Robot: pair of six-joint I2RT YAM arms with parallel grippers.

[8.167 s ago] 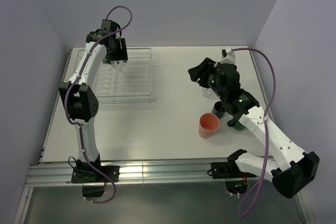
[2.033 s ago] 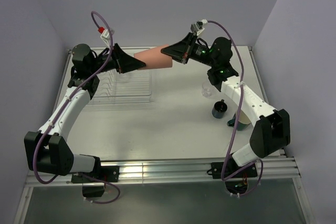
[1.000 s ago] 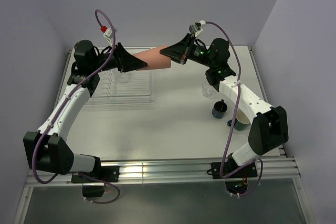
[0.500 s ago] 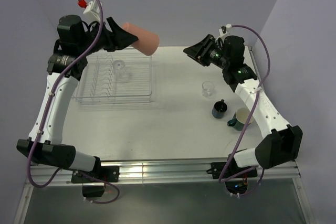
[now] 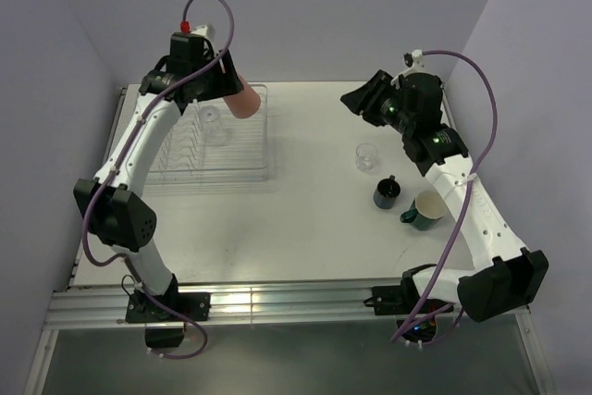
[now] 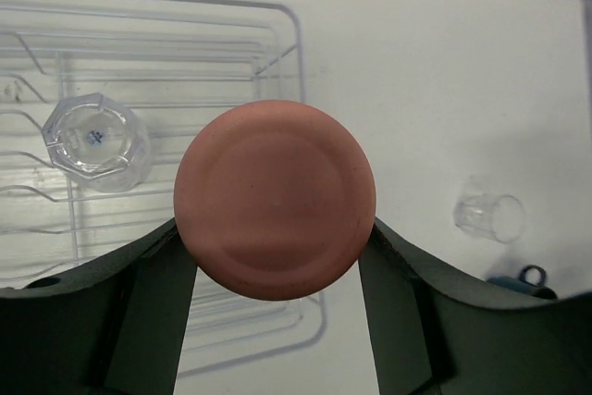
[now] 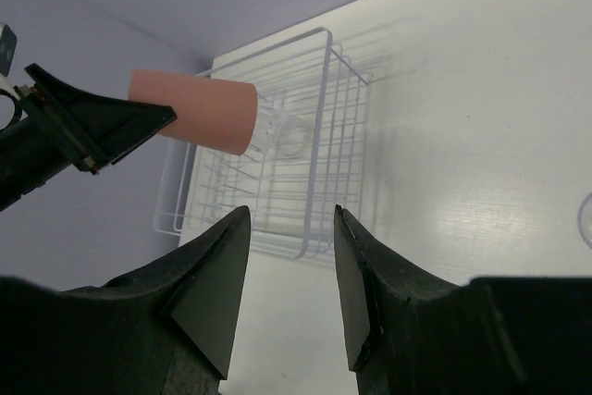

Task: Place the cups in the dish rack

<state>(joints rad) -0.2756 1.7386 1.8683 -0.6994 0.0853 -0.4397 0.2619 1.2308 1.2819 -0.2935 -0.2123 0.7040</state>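
The salmon-pink tumbler (image 5: 243, 100) hangs over the right back part of the dish rack (image 5: 254, 166), tilted, mouth pointing down. My left gripper (image 5: 227, 88) is shut on it. In the left wrist view the tumbler's round base (image 6: 275, 199) fills the gap between the dark fingers (image 6: 139, 312). One clear glass tumbler (image 5: 213, 124) stands inside the rack, also visible in the left wrist view (image 6: 95, 141). My right gripper (image 5: 356, 99) is open and empty above the table's back right, with its jaws well apart (image 7: 291, 219). The right wrist view shows the pink tumbler (image 7: 194, 110) over the rack (image 7: 319, 71).
On the table to the right stand a second clear glass tumbler (image 5: 366, 156), a small navy mug (image 5: 387, 191) and a teal mug with cream inside (image 5: 427, 210). Lavender walls close the back and both sides.
My right gripper let go of the pink tumbler and drew back to the right. The left arm swung the tumbler up, then down over the rack.
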